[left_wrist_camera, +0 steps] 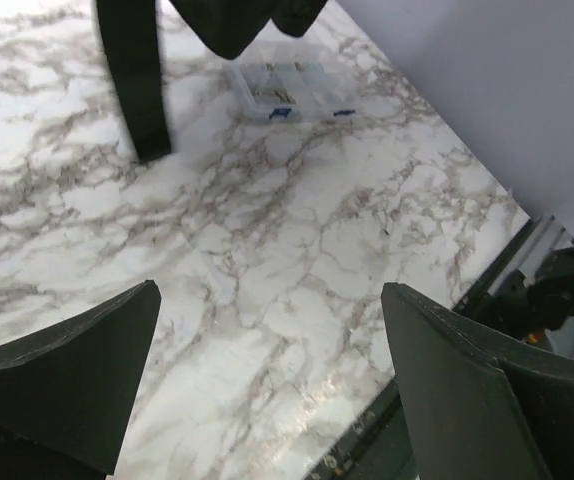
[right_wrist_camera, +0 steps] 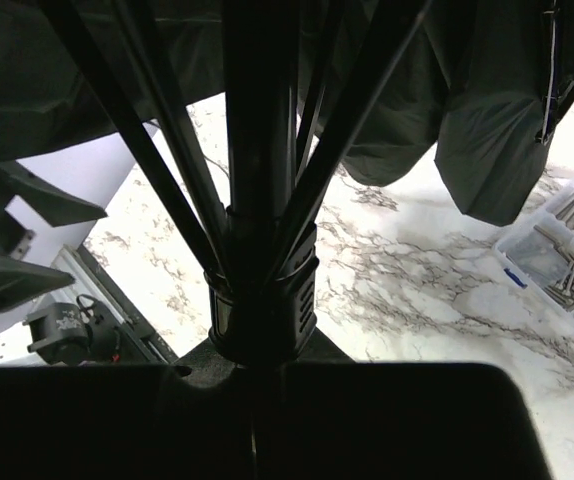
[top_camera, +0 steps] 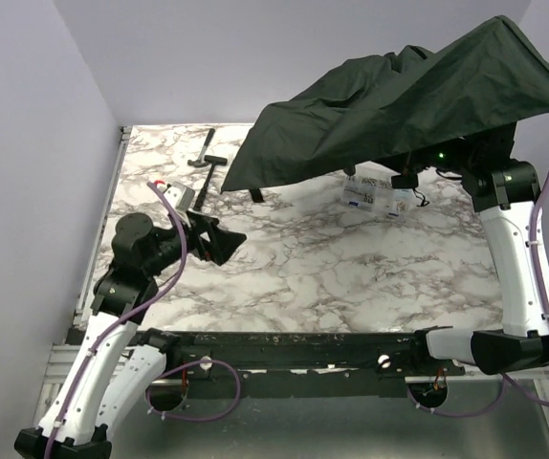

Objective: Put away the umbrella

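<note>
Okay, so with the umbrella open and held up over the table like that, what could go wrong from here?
The umbrella is held only by the right gripper, shut low on its shaft, so the wide canopy could twist or slip in that one grip. Its drooping edge hangs over the clear parts box, and a swing or drop might sweep it. The left gripper is open and apart from the umbrella, so nothing steadies the far side.

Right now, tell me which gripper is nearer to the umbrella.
Right. The right gripper is clamped on the shaft of the umbrella, beneath its open canopy. The left gripper hangs open, high over the table, apart from the canopy's left edge.
</note>
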Tool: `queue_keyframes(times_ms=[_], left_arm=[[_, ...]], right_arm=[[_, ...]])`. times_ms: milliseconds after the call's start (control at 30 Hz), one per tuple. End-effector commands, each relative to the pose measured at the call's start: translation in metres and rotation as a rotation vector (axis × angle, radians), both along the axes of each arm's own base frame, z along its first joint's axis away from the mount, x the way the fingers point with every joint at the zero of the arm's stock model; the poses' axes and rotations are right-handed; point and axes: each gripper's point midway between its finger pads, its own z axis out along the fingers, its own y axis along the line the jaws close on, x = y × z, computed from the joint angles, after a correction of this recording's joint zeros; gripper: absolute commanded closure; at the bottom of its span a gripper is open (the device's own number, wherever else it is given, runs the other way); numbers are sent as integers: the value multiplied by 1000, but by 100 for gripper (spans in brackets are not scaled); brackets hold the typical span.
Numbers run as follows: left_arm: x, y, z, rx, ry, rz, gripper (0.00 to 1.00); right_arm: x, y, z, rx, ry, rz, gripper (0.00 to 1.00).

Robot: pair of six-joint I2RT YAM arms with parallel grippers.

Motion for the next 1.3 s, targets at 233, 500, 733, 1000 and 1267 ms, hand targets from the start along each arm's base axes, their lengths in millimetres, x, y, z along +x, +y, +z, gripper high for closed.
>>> queue_keyframes(times_ms=[233, 500, 733, 1000, 1267], left_arm=[[-10, 18, 9, -81, -513, 75, 1], [-44, -7, 11, -132, -108, -158, 1], [-78, 11, 17, -149, -159, -82, 1], [-92, 4, -37, -142, -15, -150, 1], [-29, 8, -55, -397, 121, 67, 12]], right_arm=[[-31, 13, 23, 19, -138, 160, 100], [-60, -12, -16, -444, -454, 455, 100], [-51, -26, -25, -613, -539, 516, 100], [-31, -7, 5, -539, -643, 561, 100], [-62, 7, -35, -527, -808, 835, 100]])
